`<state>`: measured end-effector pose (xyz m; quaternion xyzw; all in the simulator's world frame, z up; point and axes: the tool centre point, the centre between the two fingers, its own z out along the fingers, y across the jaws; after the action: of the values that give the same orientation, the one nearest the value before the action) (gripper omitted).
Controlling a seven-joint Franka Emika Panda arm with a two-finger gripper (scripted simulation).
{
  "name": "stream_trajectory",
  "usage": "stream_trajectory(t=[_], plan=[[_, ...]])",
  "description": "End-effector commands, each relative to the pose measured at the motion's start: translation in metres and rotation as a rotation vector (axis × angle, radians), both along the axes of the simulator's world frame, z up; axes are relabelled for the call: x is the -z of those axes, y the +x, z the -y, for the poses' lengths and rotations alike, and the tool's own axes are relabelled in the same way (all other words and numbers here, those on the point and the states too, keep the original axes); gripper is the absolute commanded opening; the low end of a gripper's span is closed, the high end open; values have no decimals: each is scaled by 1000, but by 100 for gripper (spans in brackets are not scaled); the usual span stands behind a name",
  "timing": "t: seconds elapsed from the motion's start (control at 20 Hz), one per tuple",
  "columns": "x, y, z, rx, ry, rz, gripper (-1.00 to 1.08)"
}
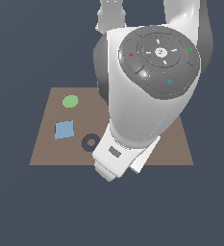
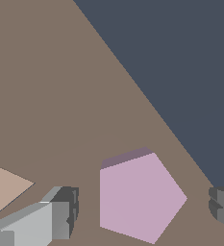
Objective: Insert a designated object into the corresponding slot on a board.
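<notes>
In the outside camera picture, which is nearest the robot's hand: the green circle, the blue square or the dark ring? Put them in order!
Exterior view, counting from the gripper:
1. Dark ring, just to the exterior view's left of the hand.
2. Blue square, further left.
3. Green circle, near the board's far left corner.

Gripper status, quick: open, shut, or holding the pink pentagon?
Gripper: open, holding nothing. Its fingers stand apart on either side of the pink pentagon, with gaps both sides, over the board.
</notes>
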<state>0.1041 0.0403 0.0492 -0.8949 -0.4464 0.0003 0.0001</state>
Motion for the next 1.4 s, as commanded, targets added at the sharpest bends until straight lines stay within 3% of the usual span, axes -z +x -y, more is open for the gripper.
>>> stream_trajectory(t=[0.0, 0.5, 0.55, 1.35], plan=[[-1, 0, 0, 4, 0, 1, 100], [19, 0, 0, 4, 0, 1, 100], [19, 0, 0, 4, 0, 1, -100], [16, -1, 0, 4, 0, 0, -100]])
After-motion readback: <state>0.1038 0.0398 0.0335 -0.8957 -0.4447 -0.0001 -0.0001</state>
